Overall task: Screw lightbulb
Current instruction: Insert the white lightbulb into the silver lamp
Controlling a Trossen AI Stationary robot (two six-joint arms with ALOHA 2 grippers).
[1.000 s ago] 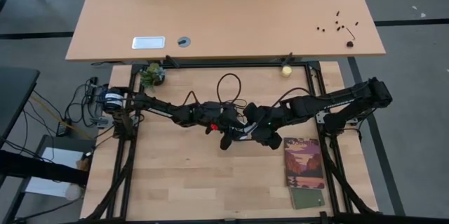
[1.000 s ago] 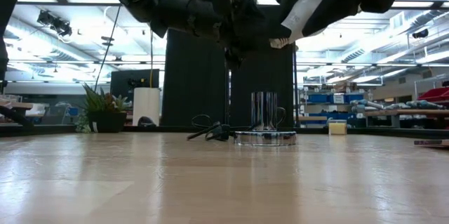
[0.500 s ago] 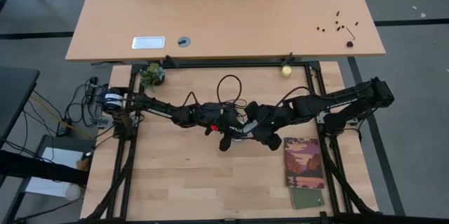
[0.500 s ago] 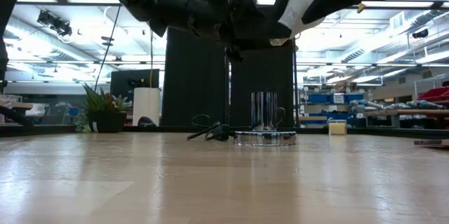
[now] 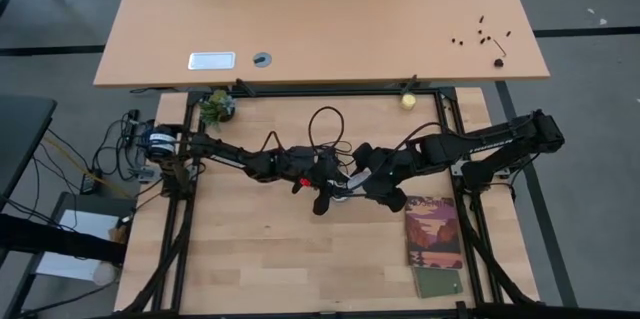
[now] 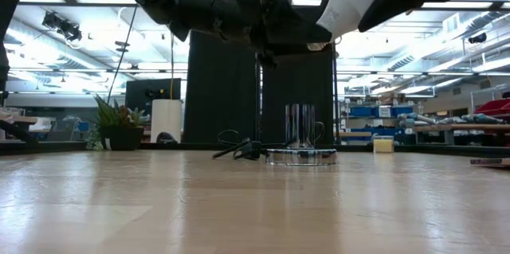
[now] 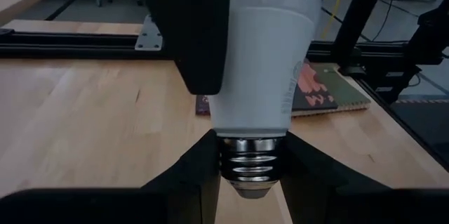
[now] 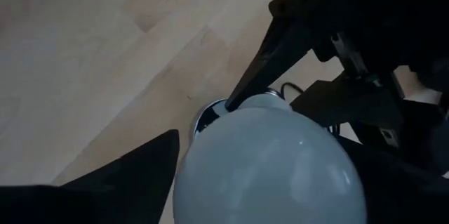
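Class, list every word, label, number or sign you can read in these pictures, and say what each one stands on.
None can be read.
Faint grey print on the lightbulb, along its side: too blurred to read.
Picture cover of the booklet: any lettering is too small to read.
White plate on the far desk: no legible text.

high view straight down over whole table (image 5: 250, 249), low view level at tabletop facing the room, both wrist views tight on the lightbulb (image 7: 263, 76), shared mid-table
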